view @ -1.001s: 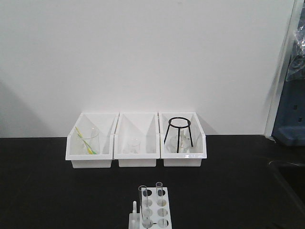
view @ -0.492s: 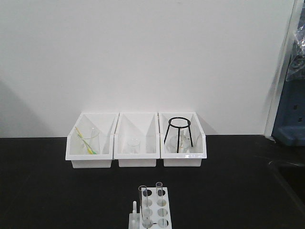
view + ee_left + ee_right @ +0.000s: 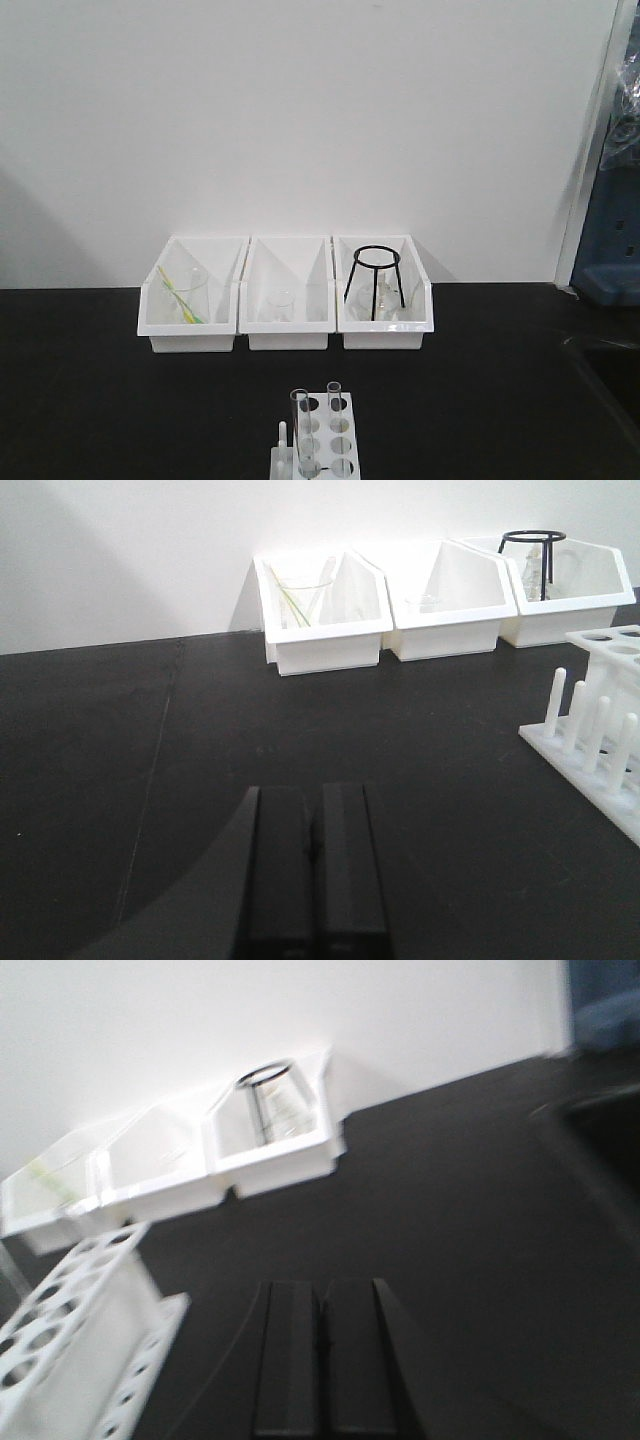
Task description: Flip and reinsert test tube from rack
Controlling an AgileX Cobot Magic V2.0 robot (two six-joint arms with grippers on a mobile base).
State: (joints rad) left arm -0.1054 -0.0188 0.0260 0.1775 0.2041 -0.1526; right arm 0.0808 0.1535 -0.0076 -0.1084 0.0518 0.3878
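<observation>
While three bins (image 3: 287, 318) stand behind, the rack (image 3: 325, 450) holds two tubes (image 3: 301, 432).

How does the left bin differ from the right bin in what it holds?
The left bin holds a clear glass beaker with a yellow-green rod leaning in it; the right bin holds a black wire stand with a ring on top. The stand rises above the right bin's rim; the left bin's beaker sits lower. Both bins are white and alike in shape.

Both claws matte black, flat rectangular fingers: left claw (image 3: 312, 865), right claw (image 3: 322, 1360).
</observation>
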